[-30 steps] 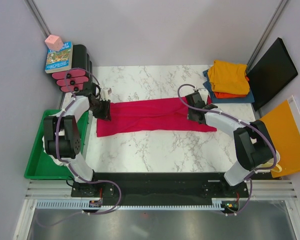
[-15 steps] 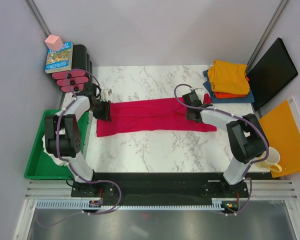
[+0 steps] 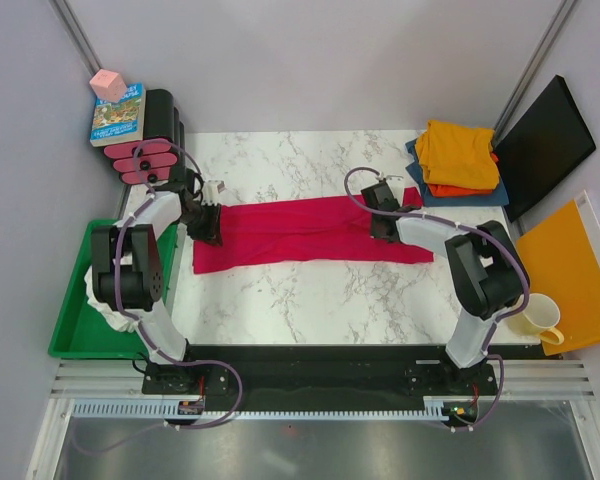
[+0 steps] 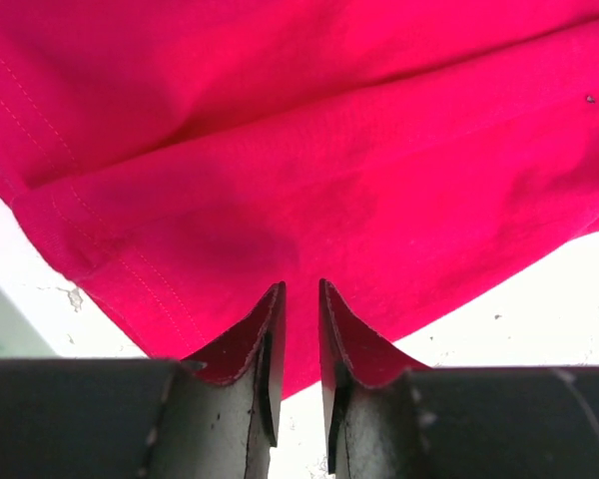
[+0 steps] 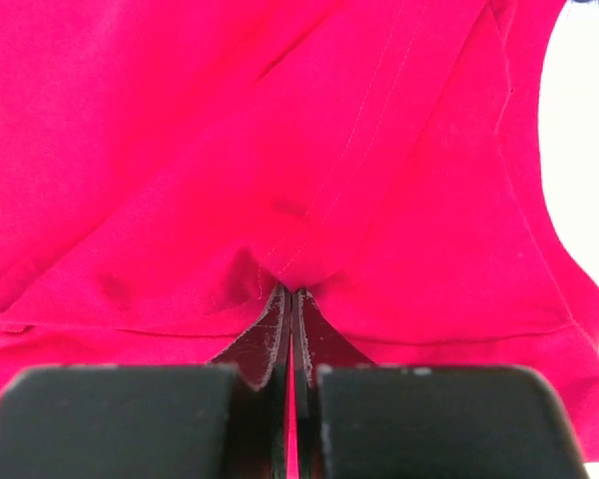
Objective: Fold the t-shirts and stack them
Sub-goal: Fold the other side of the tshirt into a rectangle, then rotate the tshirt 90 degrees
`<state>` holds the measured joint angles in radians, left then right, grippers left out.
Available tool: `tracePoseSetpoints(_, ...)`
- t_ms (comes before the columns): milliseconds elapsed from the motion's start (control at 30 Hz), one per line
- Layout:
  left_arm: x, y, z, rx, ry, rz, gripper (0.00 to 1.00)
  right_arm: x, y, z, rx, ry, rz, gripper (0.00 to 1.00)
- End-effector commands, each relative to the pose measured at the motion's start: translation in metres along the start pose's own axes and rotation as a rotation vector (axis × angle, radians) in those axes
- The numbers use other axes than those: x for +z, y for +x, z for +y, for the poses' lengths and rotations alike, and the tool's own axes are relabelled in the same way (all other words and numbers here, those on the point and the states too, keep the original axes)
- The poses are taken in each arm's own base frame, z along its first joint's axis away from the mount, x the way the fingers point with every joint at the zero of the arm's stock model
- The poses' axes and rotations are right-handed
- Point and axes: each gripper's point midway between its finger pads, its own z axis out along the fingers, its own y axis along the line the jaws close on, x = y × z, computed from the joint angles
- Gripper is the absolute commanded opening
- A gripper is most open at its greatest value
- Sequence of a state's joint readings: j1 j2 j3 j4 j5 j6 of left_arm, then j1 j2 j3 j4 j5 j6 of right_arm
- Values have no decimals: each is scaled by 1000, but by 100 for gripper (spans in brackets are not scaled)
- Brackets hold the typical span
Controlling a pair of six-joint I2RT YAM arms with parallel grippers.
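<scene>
Shirt: crimson, long flat band | right jaws pinch its fold | left jaws at hem, grip unclear

Green tray left, book under pink cube, mug at orange board's edge

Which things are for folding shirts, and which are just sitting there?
For the job: crimson-red cloth t-shirt spread flat; folded stack of yellow-orange, orange and blue shirts.
Just there: green plastic tray; pale yellow mug; blue paperback book; pink cube; flat orange board.
</scene>
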<state>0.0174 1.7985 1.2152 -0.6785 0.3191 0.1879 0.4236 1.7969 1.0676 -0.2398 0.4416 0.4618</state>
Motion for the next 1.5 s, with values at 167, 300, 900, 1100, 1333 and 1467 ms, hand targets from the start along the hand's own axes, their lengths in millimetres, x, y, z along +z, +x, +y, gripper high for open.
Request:
tracePoseSetpoints(167,4,-2,0,10,12,5,21,5,-48,26,37,-32,-87,0)
tracePoseSetpoints(300,4,-1,-1,11,15,6,21,19,-63,41,32,-36,-93,1)
tracePoseSetpoints(900,-9,-16,-2,9,-4,-48,44,-9,-170,85,106,-159,-321,69)
tracePoseSetpoints(1100,-30,-54,7,49,-80,-176,56,-69,-139,68,64,-181,-290,66)
tracePoseSetpoints(1333,-8,-106,30,-4,-102,-208,41,-86,-56,45,126,-177,-148,0)
tracePoseSetpoints(1467,8,-127,42,-10,-119,-202,38,-96,-15,40,104,-176,-73,0)
